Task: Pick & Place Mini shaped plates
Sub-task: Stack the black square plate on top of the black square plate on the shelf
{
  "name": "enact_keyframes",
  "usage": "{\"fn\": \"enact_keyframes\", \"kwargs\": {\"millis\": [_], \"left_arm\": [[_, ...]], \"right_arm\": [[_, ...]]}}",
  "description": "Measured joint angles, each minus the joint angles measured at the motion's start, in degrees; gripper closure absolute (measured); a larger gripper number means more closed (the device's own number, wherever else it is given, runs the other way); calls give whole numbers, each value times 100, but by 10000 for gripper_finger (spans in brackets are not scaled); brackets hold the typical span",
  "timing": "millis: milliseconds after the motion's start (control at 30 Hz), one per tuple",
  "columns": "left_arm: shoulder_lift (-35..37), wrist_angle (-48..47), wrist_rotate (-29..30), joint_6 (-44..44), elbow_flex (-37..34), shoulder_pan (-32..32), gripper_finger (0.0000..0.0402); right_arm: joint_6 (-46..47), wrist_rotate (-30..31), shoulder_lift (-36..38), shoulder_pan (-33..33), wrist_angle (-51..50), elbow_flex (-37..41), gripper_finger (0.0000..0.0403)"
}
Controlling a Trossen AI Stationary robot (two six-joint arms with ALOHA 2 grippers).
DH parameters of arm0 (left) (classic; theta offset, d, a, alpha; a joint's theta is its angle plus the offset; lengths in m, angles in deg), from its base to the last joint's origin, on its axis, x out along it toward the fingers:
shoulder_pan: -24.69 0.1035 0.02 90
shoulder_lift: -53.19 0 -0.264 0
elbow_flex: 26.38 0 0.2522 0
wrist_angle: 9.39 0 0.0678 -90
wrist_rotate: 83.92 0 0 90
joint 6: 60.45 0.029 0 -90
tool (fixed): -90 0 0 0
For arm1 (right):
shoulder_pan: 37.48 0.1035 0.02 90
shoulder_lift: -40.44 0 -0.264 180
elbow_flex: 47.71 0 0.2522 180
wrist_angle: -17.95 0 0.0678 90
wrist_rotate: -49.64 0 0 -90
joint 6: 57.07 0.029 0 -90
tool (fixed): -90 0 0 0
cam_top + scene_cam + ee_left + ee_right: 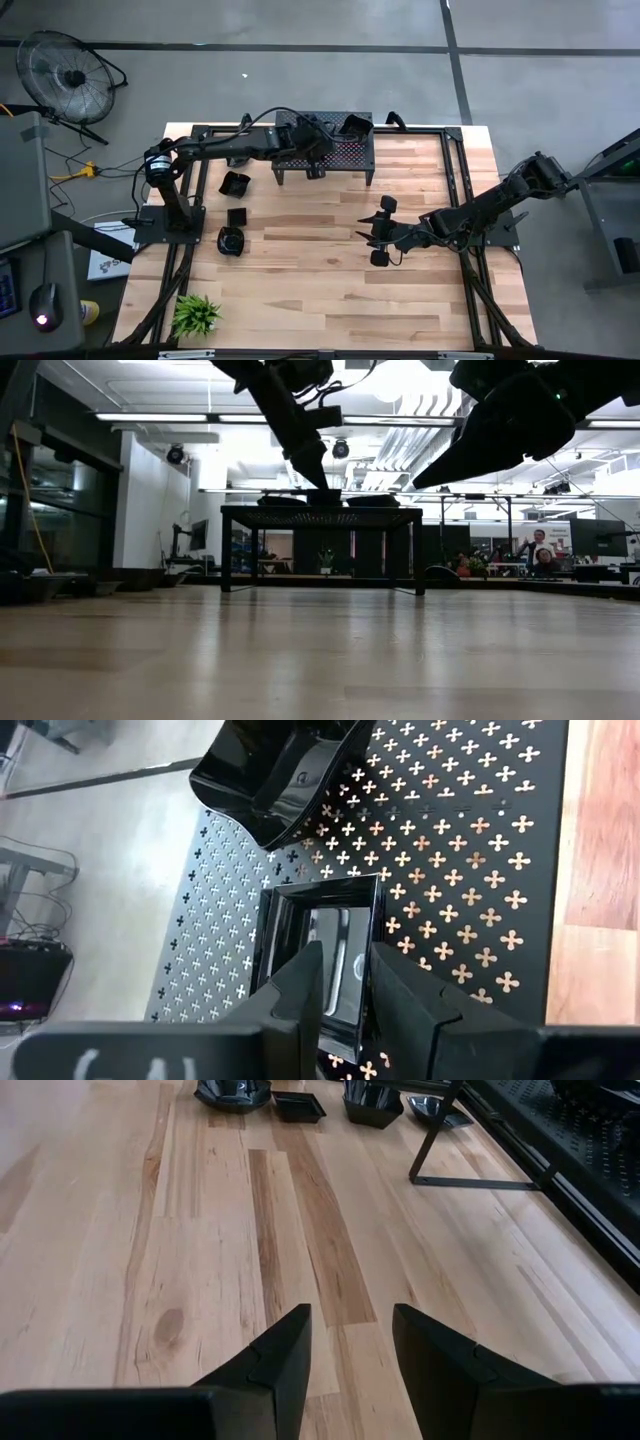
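Glossy black mini shaped plates [234,183] lie upright.

Glossy black mini shaped plates [325,965] on black clover-perforated stand [450,870]; pale striped wood table [200,1260].

left claw [345,982]: slightly parted, arm stretched forward | right claw [350,1342]: open, arm low
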Motion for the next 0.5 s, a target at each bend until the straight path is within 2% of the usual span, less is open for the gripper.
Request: {"fn": "enact_keyframes", "kwargs": {"millis": [167,500], "left_arm": [[0,-47,262,2,0,-2,318],[-28,-22,273,2,2,0,318]], "right_arm": [[9,-30,0,0,0,0,265],[11,-63,0,0,-1,0,265]]}}
